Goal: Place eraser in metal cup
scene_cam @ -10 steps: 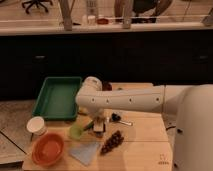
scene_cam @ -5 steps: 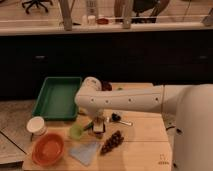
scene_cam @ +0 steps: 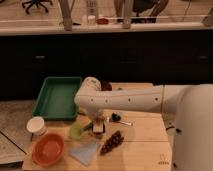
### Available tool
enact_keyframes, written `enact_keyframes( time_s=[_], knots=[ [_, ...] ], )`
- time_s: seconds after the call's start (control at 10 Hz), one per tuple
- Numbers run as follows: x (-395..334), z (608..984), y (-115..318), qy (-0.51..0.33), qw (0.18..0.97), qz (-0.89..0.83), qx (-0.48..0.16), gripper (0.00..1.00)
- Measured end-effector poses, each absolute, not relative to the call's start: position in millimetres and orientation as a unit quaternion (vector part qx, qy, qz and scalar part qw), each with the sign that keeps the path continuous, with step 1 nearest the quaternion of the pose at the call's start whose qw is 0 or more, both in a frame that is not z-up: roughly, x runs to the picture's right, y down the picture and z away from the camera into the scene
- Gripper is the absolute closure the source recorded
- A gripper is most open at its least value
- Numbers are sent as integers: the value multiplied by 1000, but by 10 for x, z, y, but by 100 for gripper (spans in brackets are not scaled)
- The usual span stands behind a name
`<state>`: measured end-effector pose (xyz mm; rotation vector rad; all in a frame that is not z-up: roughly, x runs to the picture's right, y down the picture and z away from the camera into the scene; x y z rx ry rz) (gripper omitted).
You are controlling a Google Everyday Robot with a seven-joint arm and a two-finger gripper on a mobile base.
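My gripper [scene_cam: 97, 126] hangs down from the white arm [scene_cam: 125, 102] over the middle of the wooden table [scene_cam: 145, 150]. Right under it stands a small object with a pale glint, which looks like the metal cup [scene_cam: 98, 133], mostly covered by the gripper. The translucent light green cup [scene_cam: 76, 131] stands just left of it. I cannot make out the eraser; it may be hidden at the gripper.
A green tray [scene_cam: 56, 97] lies at the back left. A white round tub [scene_cam: 36, 125] and an orange bowl [scene_cam: 47, 149] stand at the left front. A grey-blue cloth [scene_cam: 85, 151], a dark grape bunch [scene_cam: 112, 142] and a small dark item [scene_cam: 116, 118] lie near the gripper.
The gripper has stayed over the same spot, shifting at most slightly left and down. Nothing else has moved.
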<state>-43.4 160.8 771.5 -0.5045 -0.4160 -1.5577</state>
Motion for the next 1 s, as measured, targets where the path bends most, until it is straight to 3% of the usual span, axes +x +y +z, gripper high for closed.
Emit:
enact_keyframes(
  time_s=[1.0],
  knots=[
    [-527,7596,1508,-189,669,-684,-221,100]
  ],
)
